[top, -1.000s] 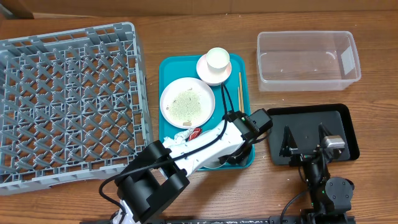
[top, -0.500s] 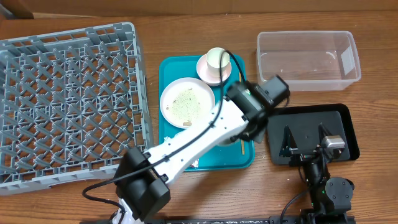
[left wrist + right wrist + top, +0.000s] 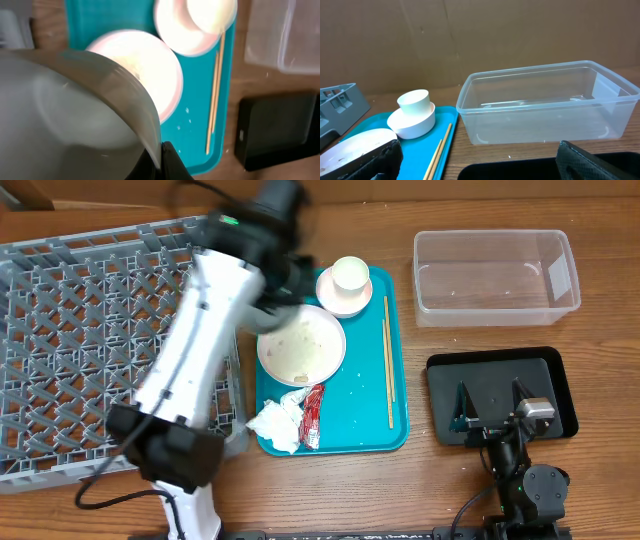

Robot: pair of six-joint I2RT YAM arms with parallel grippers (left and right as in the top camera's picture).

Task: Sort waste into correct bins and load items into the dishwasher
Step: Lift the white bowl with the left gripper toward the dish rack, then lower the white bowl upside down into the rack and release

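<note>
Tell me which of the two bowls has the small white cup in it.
The bowl at the far end of the teal tray holds the cup. The other bowl, gripped at its rim by the left gripper, shows no cup.
</note>
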